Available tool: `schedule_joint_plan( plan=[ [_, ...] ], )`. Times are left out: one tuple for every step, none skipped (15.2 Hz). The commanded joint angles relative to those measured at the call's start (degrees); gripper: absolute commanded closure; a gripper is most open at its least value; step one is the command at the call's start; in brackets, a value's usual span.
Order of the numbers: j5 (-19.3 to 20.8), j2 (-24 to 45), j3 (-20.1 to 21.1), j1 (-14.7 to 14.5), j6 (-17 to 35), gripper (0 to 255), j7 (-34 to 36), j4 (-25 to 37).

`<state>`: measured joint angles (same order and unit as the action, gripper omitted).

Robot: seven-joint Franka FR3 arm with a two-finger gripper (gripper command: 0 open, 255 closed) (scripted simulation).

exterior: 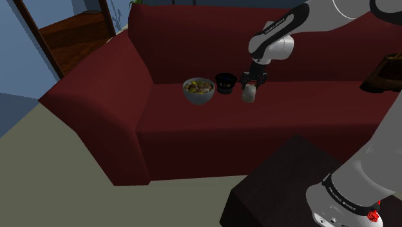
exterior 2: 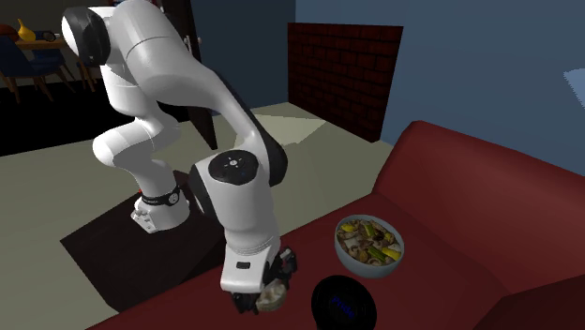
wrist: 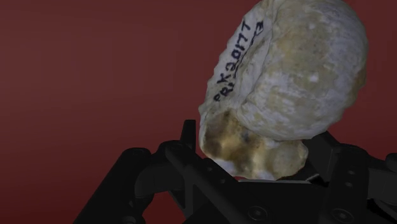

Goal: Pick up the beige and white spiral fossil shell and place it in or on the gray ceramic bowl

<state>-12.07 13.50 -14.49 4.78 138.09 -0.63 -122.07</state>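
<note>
The beige and white spiral shell [exterior: 248,95] has a code inked on its side and sits clasped in my black gripper [exterior: 250,85], which is shut on it. It hangs close over the dark red sofa seat [exterior: 212,122]. The wrist view has the shell [wrist: 286,83] sticking out past the gripper [wrist: 254,175]. The gray bowl [exterior: 198,98], holding yellow and brown food pieces, stands on the seat toward the shoulder view's left of the shell. In the second exterior view the shell [exterior 2: 274,298] and gripper [exterior 2: 266,292] are left of the bowl [exterior 2: 343,255].
A black round object [exterior: 224,82] sits between bowl and shell, close to the backrest [exterior: 193,45]; it is also near the gripper [exterior 2: 342,302]. The sofa armrest [exterior: 96,109] rises at the shoulder view's left. My dark stand [exterior: 277,187] fronts the sofa.
</note>
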Motion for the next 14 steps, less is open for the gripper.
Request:
schedule_joint_plan(
  plan=[
    [0.58,-0.98,-0.20,-0.13,-1.29,255,0.49,0.39],
    [0.87,-1.47,-0.29,-0.18,-1.95,255,0.73,0.59],
    [1.15,-1.96,-0.37,-0.24,-2.61,255,0.96,0.79],
    [1.43,-2.44,-0.45,-0.29,-3.28,255,1.19,1.01],
    [1.70,-2.91,-0.52,-0.33,-3.96,255,1.42,1.25],
    [1.96,-3.37,-0.58,-0.37,-4.63,255,1.63,1.49],
    [2.21,-3.82,-0.65,-0.41,-5.31,255,1.85,1.75],
    [2.46,-4.26,-0.70,-0.45,-5.99,255,2.06,2.03],
    [2.69,-4.69,-0.76,-0.48,-6.68,255,2.26,2.31],
    [2.93,-5.11,-0.81,-0.51,-7.36,255,2.46,2.61],
    [3.15,-5.52,-0.85,-0.54,-8.05,255,2.65,2.92],
    [3.37,-5.91,-0.89,-0.56,-8.75,255,2.84,3.24],
    [3.57,-6.30,-0.92,-0.59,-9.44,255,3.02,3.58],
    [3.78,-6.68,-0.96,-0.61,-10.14,255,3.20,3.93]
  ],
)
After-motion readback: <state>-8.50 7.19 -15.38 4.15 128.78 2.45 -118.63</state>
